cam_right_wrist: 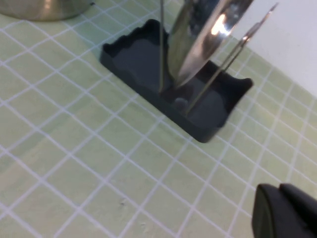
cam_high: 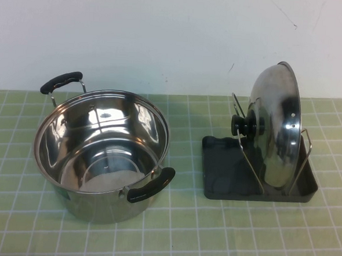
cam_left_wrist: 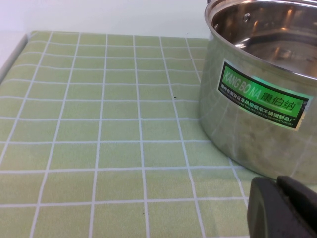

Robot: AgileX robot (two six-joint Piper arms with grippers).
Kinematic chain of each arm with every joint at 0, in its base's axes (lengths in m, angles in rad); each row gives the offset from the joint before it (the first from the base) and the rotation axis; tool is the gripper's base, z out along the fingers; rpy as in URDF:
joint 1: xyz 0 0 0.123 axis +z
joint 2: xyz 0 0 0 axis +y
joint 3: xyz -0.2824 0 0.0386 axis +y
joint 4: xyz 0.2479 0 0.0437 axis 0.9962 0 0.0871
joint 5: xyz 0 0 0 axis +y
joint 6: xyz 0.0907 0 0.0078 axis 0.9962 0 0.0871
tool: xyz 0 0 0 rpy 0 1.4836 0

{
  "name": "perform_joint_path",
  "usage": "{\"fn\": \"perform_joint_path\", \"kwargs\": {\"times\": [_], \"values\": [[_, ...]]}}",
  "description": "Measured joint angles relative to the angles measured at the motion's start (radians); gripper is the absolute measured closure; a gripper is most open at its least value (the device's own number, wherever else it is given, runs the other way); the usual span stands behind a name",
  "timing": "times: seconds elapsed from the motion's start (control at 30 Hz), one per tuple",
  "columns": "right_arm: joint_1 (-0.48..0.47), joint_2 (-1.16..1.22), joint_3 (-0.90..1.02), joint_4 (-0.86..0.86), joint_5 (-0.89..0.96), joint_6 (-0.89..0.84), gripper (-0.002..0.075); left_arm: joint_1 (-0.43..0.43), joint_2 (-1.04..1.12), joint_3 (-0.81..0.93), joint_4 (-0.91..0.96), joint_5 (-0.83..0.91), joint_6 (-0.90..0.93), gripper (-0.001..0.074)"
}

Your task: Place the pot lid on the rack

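Steel caught the light on the pot lid [cam_high: 275, 125], which stood on edge in the rack [cam_high: 214, 177], held between the upright wire loops [cam_high: 247, 159], its black knob [cam_high: 239, 125] facing the pot [cam_high: 102, 153]. We saw the rack, a dark grey tray, sitting on the green tiled table [cam_high: 210, 240] to the right of the pot and apart from it. The pot stood open and empty, with one black handle [cam_high: 151, 185] toward us and another at its far left. From the high view, neither arm reached into the scene. The left gripper [cam_left_wrist: 285, 208] showed only as a dark corner in its own wrist view, just beside the pot's labelled wall [cam_left_wrist: 260, 101]; we could not tell how its fingers stood. The right gripper [cam_right_wrist: 285, 213] likewise appeared as a dark edge in its wrist view, hanging over bare tiles, well apart from the rack [cam_right_wrist: 208, 106] and lid [cam_right_wrist: 203, 34]; its fingers were equally unreadable.
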Motion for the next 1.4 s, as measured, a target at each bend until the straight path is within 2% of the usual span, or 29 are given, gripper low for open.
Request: {"fn": "perform_joint_path", "kwargs": {"times": [0.3, 0.47, 0.87, 1.1, 1.4], "values": [[-0.259, -0.19, 0.187, -0.009, -0.152, 0.001, 0.0727, 0.0, 0.0, 0.0, 0.0, 0.0, -0.002, 0.0736], [-0.345, -0.195, 0.29, -0.009, -0.211, 0.001, 0.0727, 0.0, -0.002, 0.0, 0.0, 0.0, -0.01, 0.0736], [-0.389, -0.195, 0.342, -0.009, -0.273, 0.006, 0.0727, 0.0, -0.002, 0.0, 0.0, 0.0, -0.019, 0.0736], [-0.422, -0.195, 0.342, -0.009, -0.273, 0.065, 0.0727, 0.0, -0.002, 0.0, 0.0, 0.0, -0.019, 0.0736], [-0.428, -0.195, 0.342, -0.007, -0.28, 0.289, 0.0727, 0.0, -0.002, 0.0, 0.0, 0.0, -0.019, 0.0736]]}}
